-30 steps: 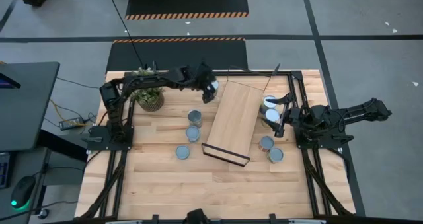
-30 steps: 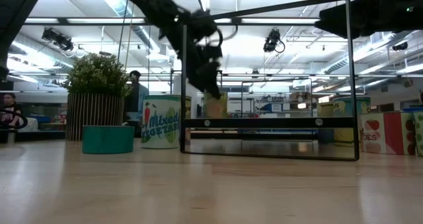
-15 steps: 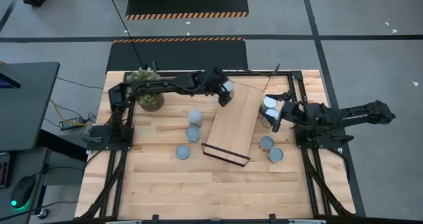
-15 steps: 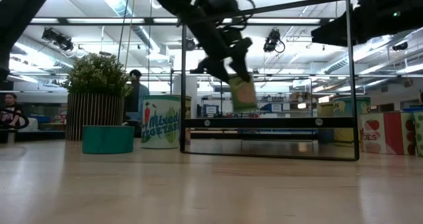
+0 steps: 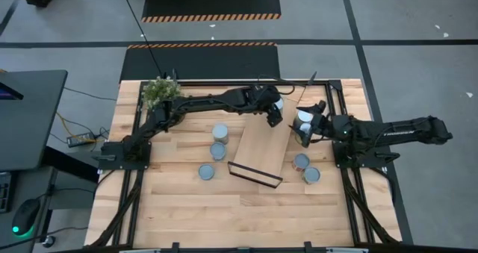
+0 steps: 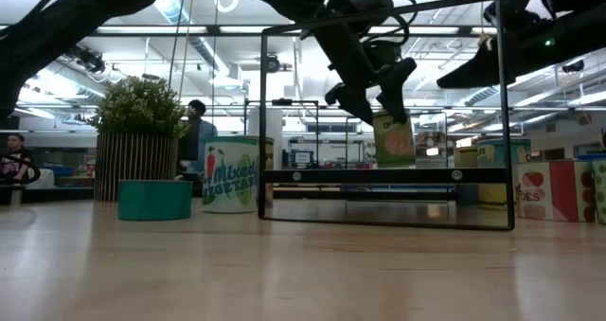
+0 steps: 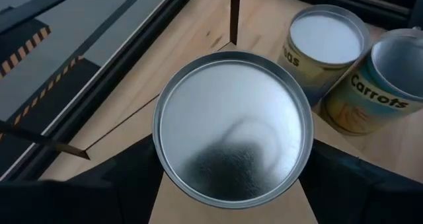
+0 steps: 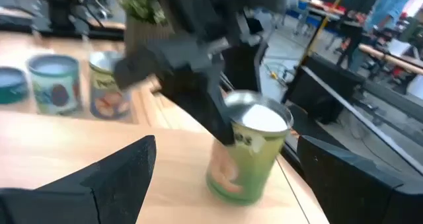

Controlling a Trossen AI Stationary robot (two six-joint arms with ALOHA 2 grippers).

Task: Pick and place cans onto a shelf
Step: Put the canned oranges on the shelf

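My left gripper (image 5: 274, 109) reaches across the far part of the table and is shut on a green-labelled can (image 6: 394, 137) over the far end of the shelf (image 5: 261, 145). The same can (image 8: 250, 154) shows upright in the right wrist view. Its silver top (image 7: 232, 125) shows large in the middle of the left wrist view. My right gripper (image 5: 308, 126) stands open just right of the shelf, over two cans (image 7: 327, 42) (image 7: 380, 85) that stand on the table. Several more cans stand on the table: two left of the shelf (image 5: 220, 132) (image 5: 217, 150), one nearer (image 5: 207, 172), two on the right (image 5: 301, 161) (image 5: 311, 175). My left gripper pinches the can's side wall just under its top rim (image 7: 162, 164) between its two fingers, one on each side. The fingers (image 6: 365, 98) slant down at it from the table's left. The can is upright, close above the shelf board; whether its bottom touches I cannot tell.
A potted plant (image 5: 160, 96) stands at the table's far left. A black frame (image 6: 500, 103) rises around the shelf. People and shelving show in the room beyond the table. Bare wood (image 5: 246, 208) lies toward the table's near edge.
My left gripper has carried the can toward the table's right edge, from left of the shelf's far end to above that end, keeping it lifted and about upright. My right gripper has moved a little toward the shelf and tipped; its arm now lies stretched out.
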